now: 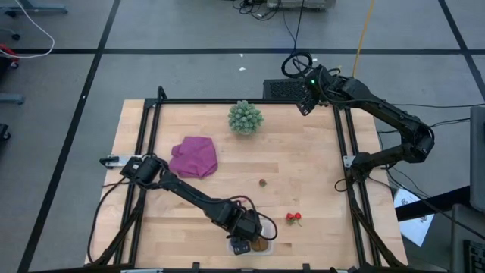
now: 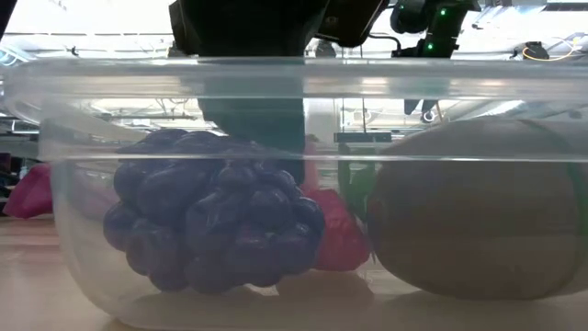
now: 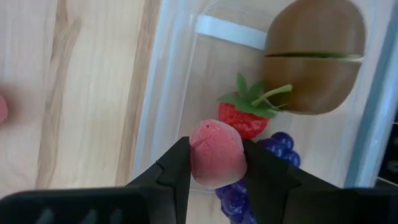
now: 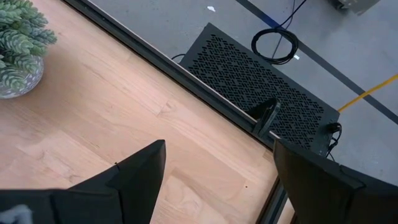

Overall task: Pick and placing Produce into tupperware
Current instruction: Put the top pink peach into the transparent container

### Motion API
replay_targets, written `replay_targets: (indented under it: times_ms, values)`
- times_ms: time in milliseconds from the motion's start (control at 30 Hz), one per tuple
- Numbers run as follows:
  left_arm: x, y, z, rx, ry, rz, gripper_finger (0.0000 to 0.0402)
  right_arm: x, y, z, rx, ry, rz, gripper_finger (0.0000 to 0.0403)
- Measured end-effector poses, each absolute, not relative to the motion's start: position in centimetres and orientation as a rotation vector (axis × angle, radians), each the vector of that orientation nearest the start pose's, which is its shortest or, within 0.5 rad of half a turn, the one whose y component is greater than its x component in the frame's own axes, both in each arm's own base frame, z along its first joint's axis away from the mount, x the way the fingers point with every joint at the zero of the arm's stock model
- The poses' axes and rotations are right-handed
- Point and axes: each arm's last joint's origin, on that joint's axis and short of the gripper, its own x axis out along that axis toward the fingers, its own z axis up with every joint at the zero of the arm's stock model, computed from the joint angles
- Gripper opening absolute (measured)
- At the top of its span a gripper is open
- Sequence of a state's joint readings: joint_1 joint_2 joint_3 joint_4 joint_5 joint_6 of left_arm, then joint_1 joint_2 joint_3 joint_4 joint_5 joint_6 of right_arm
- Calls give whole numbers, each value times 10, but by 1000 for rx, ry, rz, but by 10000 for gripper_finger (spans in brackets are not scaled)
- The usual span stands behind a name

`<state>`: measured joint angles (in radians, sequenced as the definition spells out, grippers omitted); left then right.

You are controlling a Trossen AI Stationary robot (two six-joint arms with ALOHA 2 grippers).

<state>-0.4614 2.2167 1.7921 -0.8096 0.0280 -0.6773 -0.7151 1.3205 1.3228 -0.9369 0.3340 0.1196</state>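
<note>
The clear tupperware [image 1: 268, 232] stands at the table's near edge, its base on the wood. Inside lie a brown kiwi [image 3: 314, 56], a red strawberry [image 3: 244, 118] and a purple grape cluster [image 2: 211, 221]. My left gripper [image 1: 244, 244] hangs over the tub, shut on a pink berry [image 3: 216, 154]. My right gripper [image 4: 217, 174] stands open and high over the table's far right corner, with nothing between its fingers. Two red berries [image 1: 294, 218] and a small dark piece [image 1: 262, 182] lie on the table. My left gripper pinches the pink berry by its two opposite sides [image 3: 198, 163] between its two fingers. The fingers come steeply from above, pointing down into the tub. The berry is held over the grape cluster [image 3: 277, 149]; whether it touches the grapes, I cannot tell.
A pale green bushy ball [image 1: 245, 117] sits near the far edge, and a magenta cloth [image 1: 195, 157] lies left of the middle. A black frame [image 1: 345, 152] runs around the table. Bare wood lies between the cloth and the loose berries.
</note>
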Motion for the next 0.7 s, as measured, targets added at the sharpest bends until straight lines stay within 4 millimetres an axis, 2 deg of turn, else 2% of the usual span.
replay_targets:
  times_ms: [700]
  values:
    - [411,-206,177,-306,1307,-59,121,187,-175,343,286,904,-1026,290]
